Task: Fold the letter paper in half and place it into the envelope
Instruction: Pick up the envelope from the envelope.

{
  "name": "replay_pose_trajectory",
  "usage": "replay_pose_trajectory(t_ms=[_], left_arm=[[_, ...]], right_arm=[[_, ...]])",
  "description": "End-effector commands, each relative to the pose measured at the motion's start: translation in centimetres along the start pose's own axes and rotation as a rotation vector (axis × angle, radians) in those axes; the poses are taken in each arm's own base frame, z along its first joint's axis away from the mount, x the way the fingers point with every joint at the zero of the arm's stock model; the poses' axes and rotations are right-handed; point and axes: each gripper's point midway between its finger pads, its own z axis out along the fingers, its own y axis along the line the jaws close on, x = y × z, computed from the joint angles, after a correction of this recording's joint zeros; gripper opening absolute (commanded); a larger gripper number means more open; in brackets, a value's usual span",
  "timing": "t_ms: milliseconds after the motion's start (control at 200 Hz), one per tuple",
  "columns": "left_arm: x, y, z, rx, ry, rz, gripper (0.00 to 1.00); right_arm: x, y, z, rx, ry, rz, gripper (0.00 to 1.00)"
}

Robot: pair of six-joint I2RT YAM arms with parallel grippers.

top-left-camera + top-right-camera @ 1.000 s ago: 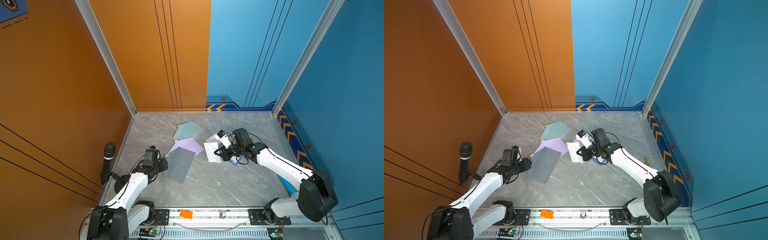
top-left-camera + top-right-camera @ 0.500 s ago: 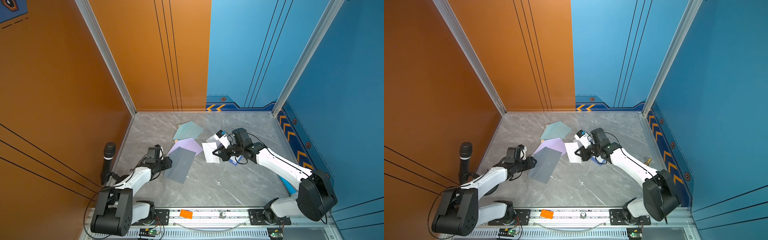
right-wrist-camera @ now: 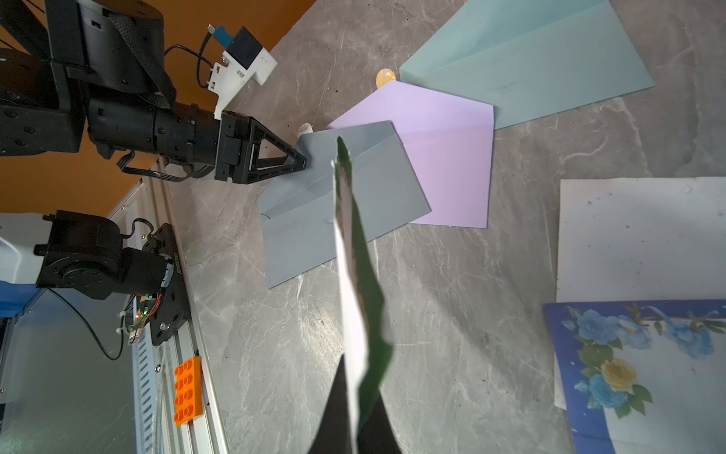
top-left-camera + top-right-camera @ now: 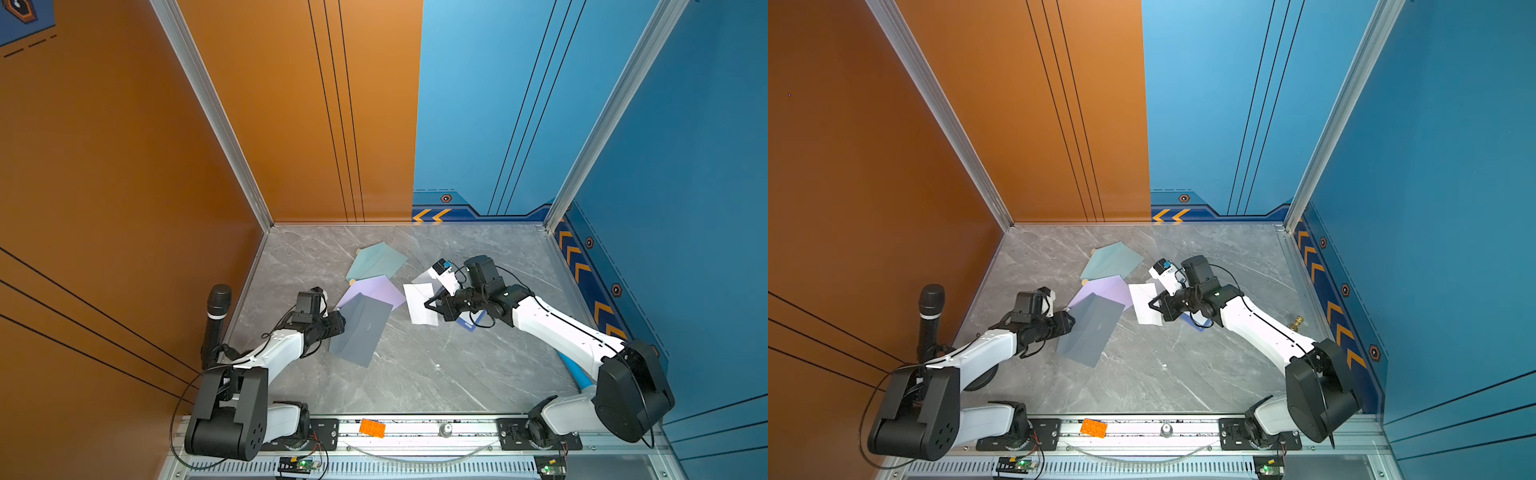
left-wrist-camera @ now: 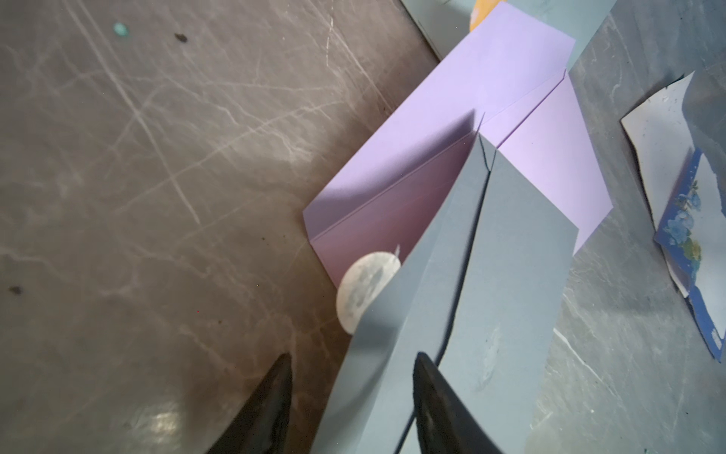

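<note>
Item one — your right gripper [image 4: 430,305] was clamped on the white sheet of letter paper [image 4: 417,300], near the middle of the grey marble table [image 4: 436,374]. The sheet showed edge-on in the right wrist view.

Item two: the slate-grey paper envelope [image 4: 361,328] lay toward the table's left edge, flap raised. Your left gripper [image 5: 352,355] stood with jaws apart — the flap's edge between them.

The grey envelope overlapped a lilac paper envelope [image 4: 376,289]. A pale teal paper envelope [image 4: 376,259] lay nearer the back edge. A blue flower-printed sheet [image 3: 636,353] lay flat beneath your right arm.
</note>
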Motion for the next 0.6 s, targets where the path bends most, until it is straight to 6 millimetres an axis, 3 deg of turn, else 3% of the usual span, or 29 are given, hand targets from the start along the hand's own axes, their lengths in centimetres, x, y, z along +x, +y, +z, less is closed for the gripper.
replay_pose_trajectory(t_ms=[0,596], left_arm=[[-0.5,-0.5,0.1,0.027,0.005,0.024,0.51],[-0.5,-2.2,0.8,0.103,0.013,0.065,0.33]], right_arm=[[-0.1,0.1,-0.1,-0.018,-0.012,0.013,0.00],[0.2,-0.1,-0.1,-0.029,-0.012,0.030,0.00]])
